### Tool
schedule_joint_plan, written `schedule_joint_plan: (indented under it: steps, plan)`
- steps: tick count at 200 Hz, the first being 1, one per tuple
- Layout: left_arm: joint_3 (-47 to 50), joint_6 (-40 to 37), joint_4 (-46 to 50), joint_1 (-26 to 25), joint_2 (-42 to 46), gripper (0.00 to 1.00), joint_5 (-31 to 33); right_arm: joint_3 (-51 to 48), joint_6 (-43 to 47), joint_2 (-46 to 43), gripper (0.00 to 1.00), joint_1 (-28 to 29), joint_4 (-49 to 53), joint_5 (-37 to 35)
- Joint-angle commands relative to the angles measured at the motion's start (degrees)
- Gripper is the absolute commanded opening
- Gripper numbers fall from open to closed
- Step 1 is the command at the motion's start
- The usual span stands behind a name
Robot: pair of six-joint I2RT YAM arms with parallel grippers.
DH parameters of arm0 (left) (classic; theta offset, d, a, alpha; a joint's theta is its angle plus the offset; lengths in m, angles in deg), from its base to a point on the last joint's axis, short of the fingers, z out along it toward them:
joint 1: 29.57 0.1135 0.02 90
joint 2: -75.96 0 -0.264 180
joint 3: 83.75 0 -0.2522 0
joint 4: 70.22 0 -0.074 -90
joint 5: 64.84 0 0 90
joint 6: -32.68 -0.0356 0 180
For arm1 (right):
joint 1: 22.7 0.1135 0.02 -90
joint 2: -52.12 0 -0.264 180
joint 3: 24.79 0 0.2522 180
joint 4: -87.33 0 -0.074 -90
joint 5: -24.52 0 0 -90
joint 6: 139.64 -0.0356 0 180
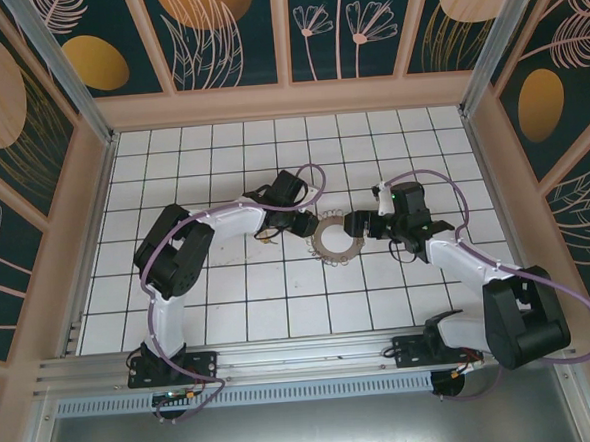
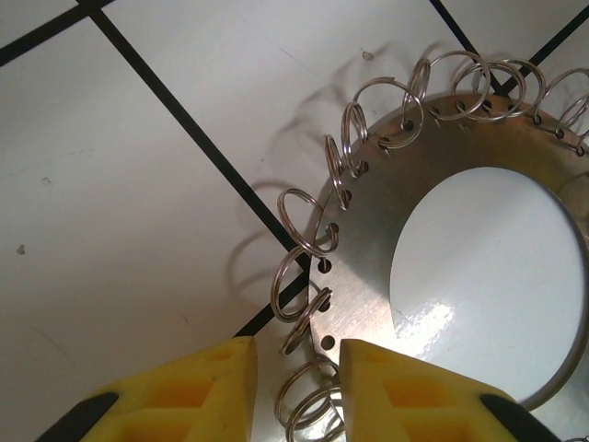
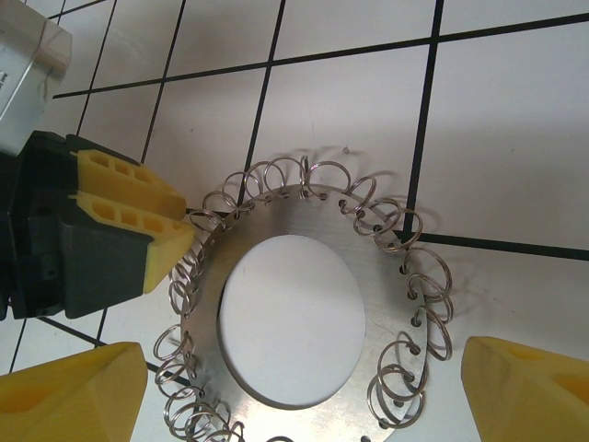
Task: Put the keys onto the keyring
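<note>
Top view: the keyring (image 1: 334, 241) lies flat on the white tiled table (image 1: 230, 305), mid-table, between the 2 arms. The left gripper (image 1: 305, 223) is down at its upper-left rim and the right gripper (image 1: 361, 225) at its right rim. A tiny yellow-orange speck, probably a key (image 1: 266, 237), lies on the tile under the left forearm, near the ring but apart from it; it is too small to say more. Left wrist view: the left gripper (image 2: 296, 391) has its 2 yellow fingers (image 2: 184, 396) drawn in narrow. They straddle the edge of the keyring (image 2: 368, 239), with a couple of wire loops (image 2: 352, 138) in the gap. I cannot tell whether they actually pinch a loop or just bracket it. Every loop seen here is bare. Right wrist view: the right gripper (image 3: 304, 401) is spread wide and released, with 1 finger on each side of the keyring (image 3: 304, 210). It grasps nothing and looks clear of the metal. 1 fingertip of the left gripper (image 3: 170, 244) touches the loops at the ring's left rim. The loops are bare here too. Progress, my read: nothing is threaded, so this is an early step, with the left side steadying or taking hold of the ring. Left to do: fetch the key and work it onto a loop.
</note>
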Motion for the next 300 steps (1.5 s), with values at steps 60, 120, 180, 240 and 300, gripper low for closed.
schedule_joint_plan:
  steps: [60, 120, 180, 240, 300]
  plan:
    - [-1.81, -2.03, 0.40, -0.56, -1.71, 0.27, -3.33, 0.15, 0.66, 0.06, 0.88, -0.24, -1.60, -0.05]
    - [-1.63, -2.21, 0.03, -0.79, -2.43, 0.24, -3.25, 0.75, 1.45, 0.83, 0.88, -0.38, -1.77, 0.18]
    - [-0.96, -2.34, -0.33, -1.31, -2.22, 0.23, -1.80, 1.13, 1.61, -0.19, 0.88, -0.70, -1.42, -0.02]
    - [-0.23, -3.34, -0.32, -1.57, -1.29, 0.14, -2.14, 1.60, 1.79, -3.96, 0.87, -0.85, 0.92, -0.74]
    - [1.49, -1.73, -1.85, -2.46, 0.79, 0.03, -2.19, 0.99, 1.54, -8.76, 0.82, -1.14, 3.03, -1.20]
